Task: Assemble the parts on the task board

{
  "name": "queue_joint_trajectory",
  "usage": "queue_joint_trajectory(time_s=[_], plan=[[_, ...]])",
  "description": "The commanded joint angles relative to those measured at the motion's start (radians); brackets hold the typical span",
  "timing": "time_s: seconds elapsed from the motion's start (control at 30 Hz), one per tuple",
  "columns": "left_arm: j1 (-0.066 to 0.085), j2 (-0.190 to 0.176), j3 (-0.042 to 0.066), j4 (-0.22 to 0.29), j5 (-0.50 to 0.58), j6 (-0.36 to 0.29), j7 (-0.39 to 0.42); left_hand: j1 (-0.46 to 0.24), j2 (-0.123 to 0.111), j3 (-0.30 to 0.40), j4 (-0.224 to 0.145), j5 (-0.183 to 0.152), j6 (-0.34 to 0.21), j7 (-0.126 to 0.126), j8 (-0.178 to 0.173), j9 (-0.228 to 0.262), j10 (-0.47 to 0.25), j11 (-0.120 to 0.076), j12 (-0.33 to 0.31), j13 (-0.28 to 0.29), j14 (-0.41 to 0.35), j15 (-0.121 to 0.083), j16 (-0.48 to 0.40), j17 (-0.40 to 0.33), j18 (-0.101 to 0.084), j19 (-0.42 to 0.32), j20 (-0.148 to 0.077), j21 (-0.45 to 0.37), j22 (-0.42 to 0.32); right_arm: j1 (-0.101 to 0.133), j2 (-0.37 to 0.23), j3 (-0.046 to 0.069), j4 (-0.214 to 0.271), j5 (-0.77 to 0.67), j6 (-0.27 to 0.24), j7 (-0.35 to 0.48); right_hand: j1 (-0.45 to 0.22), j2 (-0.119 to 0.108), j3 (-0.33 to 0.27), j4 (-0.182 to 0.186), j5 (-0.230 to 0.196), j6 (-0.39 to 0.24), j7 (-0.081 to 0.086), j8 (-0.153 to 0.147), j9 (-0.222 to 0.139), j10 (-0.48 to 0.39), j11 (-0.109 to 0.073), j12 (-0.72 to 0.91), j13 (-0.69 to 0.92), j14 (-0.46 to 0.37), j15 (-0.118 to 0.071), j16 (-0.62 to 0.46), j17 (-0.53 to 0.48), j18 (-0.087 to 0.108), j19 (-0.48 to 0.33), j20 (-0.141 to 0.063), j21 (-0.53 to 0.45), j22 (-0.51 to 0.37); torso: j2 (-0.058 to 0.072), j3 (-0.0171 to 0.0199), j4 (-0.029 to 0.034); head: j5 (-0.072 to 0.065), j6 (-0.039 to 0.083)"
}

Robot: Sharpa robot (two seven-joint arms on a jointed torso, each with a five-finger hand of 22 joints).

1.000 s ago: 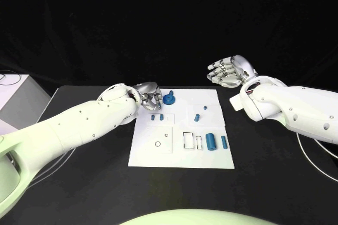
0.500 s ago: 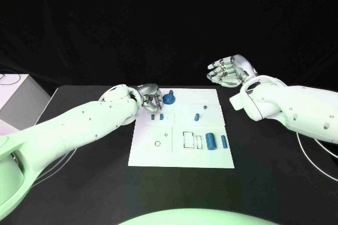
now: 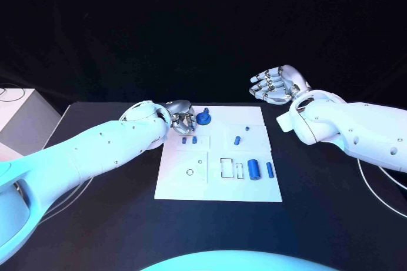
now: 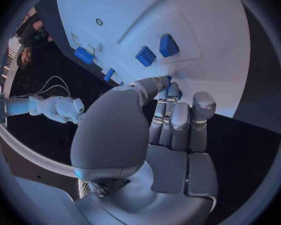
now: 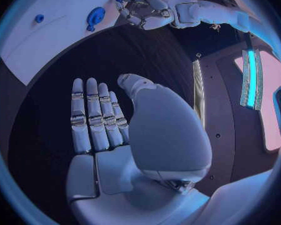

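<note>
Left hand [image 3: 180, 119], silver, w/ white arm, sits at the far left corner of the flat white task board [image 3: 216, 188] on the black desk [image 3: 110, 224]. Its fingers are curled down at the board's edge, right beside a round blue knob-like part [image 3: 203, 117] that stands near that corner. From the head view the fingertips look to be holding a small blue piece just clear of the knob, but can't tell if it's truly pinched. In the left wrist view the same hand [image 4: 168, 120] has thumb and fingers drawn together, tips pressed down at the board's rim, w/ a bit of blue showing just at the tips.

Right hand [image 3: 276, 84] is up off the desk, beyond the board's far right corner, well apart from every part. Fingers loosely bent, palm facing back, nothing in it. Right wrist view confirms: hand [image 5: 115, 130] flat, fingers straight and side by side, thumb out, holding nothing.

On the board: two small blue blocks [image 3: 188, 140] side by side just near of the left hand. Mid-board, a tiny blue peg [image 3: 247, 129] and a short blue piece [image 3: 237, 140] below it. Nearer the right edge, a fat blue cylinder [image 3: 253, 169] lies beside a thin blue rod [image 3: 270, 170], apart, not touching. Left of them, a rectangular slot outline [image 3: 226, 168]. A small ring-shaped hole [image 3: 189, 173] on the left half.
</note>
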Motion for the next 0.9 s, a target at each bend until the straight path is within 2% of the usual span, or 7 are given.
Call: queue_joint_trajectory(time_s=[0.03,0.63,0.9], plan=[[-0.002,0.000,-0.002,0.001,-0.011,0.027,-0.013,-0.005,0.007,0.000,-0.006,0.004,0.006,0.001,-0.002,0.001,0.010,-0.003,0.004,0.000,0.003,-0.002,0.000,-0.001,-0.019,0.004,0.000,0.004,0.002,0.000,0.000,0.000,0.002,-0.008,0.007,0.014,-0.004,-0.002,0.005,0.002,0.003,0.004,0.008,-0.001,-0.001,-0.002,-0.001,-0.006,-0.001,0.005,0.002,-0.006,-0.001,0.013,-0.002,0.000,0.003,-0.001,0.000,-0.0002,-0.0002,-0.001,-0.001],[-0.002,-0.004,-0.002,0.008,-0.016,0.005,-0.016,-0.003,0.009,0.002,-0.010,0.004,0.010,0.000,-0.002,0.002,0.015,-0.004,0.002,0.002,0.003,-0.003,0.000,-0.002,-0.020,0.009,-0.001,0.009,0.009,0.000,0.000,0.000,0.002,-0.008,0.008,0.014,-0.006,-0.003,0.008,0.001,0.003,0.005,0.008,-0.002,-0.001,-0.001,-0.001,-0.007,-0.001,0.005,0.002,-0.007,-0.002,0.013,-0.002,0.001,0.002,-0.002,0.000,-0.0004,0.0001,0.000,-0.001],[-0.002,-0.005,-0.002,0.012,-0.011,-0.049,-0.001,-0.004,0.010,0.002,-0.012,0.004,0.014,0.000,-0.002,0.004,0.021,-0.005,0.001,0.004,0.008,-0.004,0.002,0.004,-0.023,0.018,-0.002,0.016,0.019,0.000,0.001,0.000,0.002,-0.008,0.009,0.015,-0.006,-0.003,0.008,0.001,0.003,0.005,0.008,-0.002,-0.001,-0.001,-0.001,-0.007,-0.001,0.005,0.002,-0.007,-0.002,0.013,-0.002,0.001,0.002,-0.002,0.000,0.0001,-0.0002,0.000,-0.001]])
